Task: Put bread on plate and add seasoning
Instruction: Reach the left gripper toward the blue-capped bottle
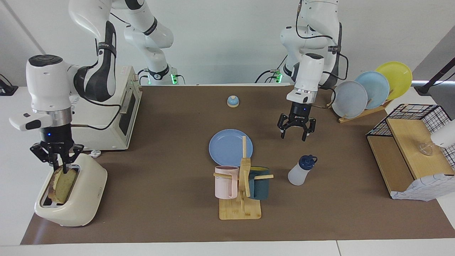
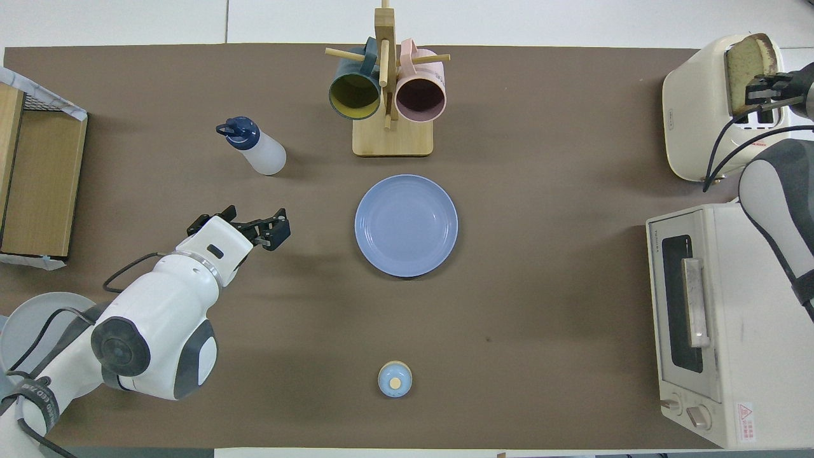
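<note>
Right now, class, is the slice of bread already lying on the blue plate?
No: the bread stands in the toaster, and the plate lies bare.

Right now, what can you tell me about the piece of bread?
The bread is one thick slice, pale greenish-tan inside with a darker brown crust. It stands upright in a slot of the cream toaster at the right arm's end of the table, its top half sticking out. The right gripper is closing on its top edge.

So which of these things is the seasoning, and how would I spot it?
Find the wooden mug stand holding two mugs. Beside it, toward the left arm's end, stands the seasoning: a cloudy white squeeze bottle with a navy cap, the only bottle on the table.
</note>
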`<action>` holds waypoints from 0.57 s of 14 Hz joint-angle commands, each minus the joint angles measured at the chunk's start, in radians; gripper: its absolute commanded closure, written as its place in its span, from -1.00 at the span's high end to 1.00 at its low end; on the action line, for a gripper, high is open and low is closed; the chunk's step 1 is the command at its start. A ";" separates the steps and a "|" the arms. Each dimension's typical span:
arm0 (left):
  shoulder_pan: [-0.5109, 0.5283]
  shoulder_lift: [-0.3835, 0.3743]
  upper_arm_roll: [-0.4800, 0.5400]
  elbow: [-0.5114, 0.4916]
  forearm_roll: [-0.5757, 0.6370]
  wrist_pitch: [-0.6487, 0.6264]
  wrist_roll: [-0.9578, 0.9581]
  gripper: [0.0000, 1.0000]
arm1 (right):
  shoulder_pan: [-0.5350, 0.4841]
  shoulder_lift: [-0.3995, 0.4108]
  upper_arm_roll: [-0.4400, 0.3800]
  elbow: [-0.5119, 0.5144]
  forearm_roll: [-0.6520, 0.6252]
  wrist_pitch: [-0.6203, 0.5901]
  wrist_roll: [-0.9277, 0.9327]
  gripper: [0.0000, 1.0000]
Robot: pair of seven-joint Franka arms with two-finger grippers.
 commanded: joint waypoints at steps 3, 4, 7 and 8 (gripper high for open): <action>-0.018 0.040 0.008 0.008 -0.023 0.052 0.000 1.00 | 0.003 0.014 0.009 0.071 -0.014 -0.067 -0.033 -1.00; -0.018 0.043 0.010 0.013 -0.023 0.051 0.002 1.00 | 0.003 0.016 0.009 0.083 -0.016 -0.075 -0.036 -1.00; -0.028 0.095 0.011 0.062 -0.023 0.051 0.002 1.00 | 0.032 0.011 0.010 0.155 -0.017 -0.179 -0.065 -1.00; -0.028 0.110 0.013 0.091 -0.023 0.051 0.002 1.00 | 0.043 0.008 0.010 0.186 -0.022 -0.224 -0.065 -1.00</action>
